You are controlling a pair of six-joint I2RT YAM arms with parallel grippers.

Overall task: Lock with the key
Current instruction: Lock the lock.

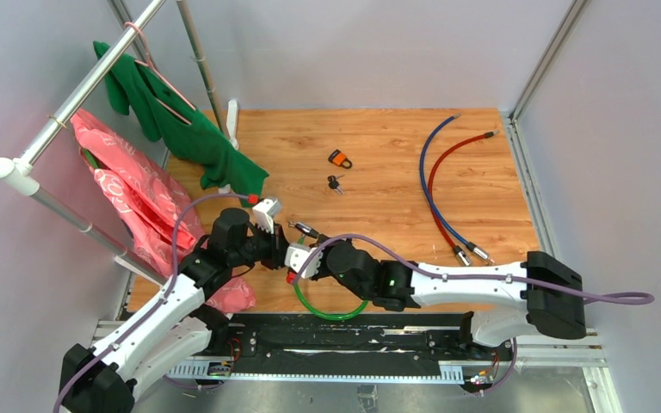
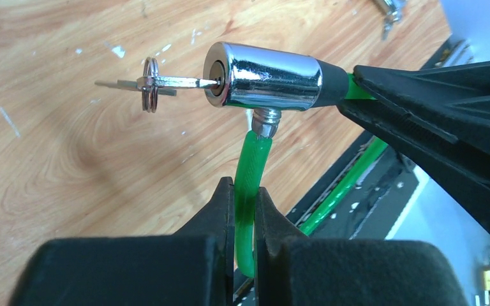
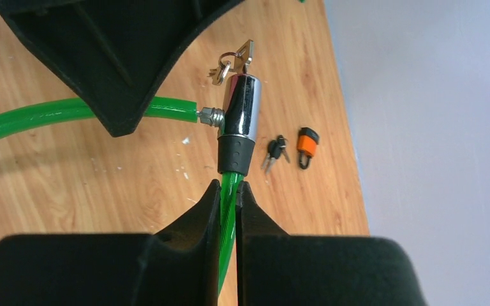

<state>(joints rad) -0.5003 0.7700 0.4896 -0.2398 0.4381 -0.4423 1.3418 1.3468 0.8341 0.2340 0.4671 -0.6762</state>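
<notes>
A green cable lock (image 2: 245, 172) ends in a chrome lock cylinder (image 2: 268, 76) with a black collar. The key (image 2: 166, 83), on a small ring, sticks in the cylinder's end face. My left gripper (image 2: 245, 197) is shut on the green cable just below the metal pin that enters the cylinder's side. My right gripper (image 3: 230, 191) is shut on the cable right behind the black collar of the cylinder (image 3: 241, 105). From above, both grippers meet at the cylinder (image 1: 304, 231) near the table's front, and the cable's loop (image 1: 331, 311) hangs over the front edge.
An orange padlock (image 1: 339, 159) and a small bunch of keys (image 1: 335, 182) lie mid-table. A blue cable (image 1: 424, 163) and a red cable (image 1: 435, 194) curve on the right. A rack (image 1: 69, 107) with green and pink clothes stands at the left.
</notes>
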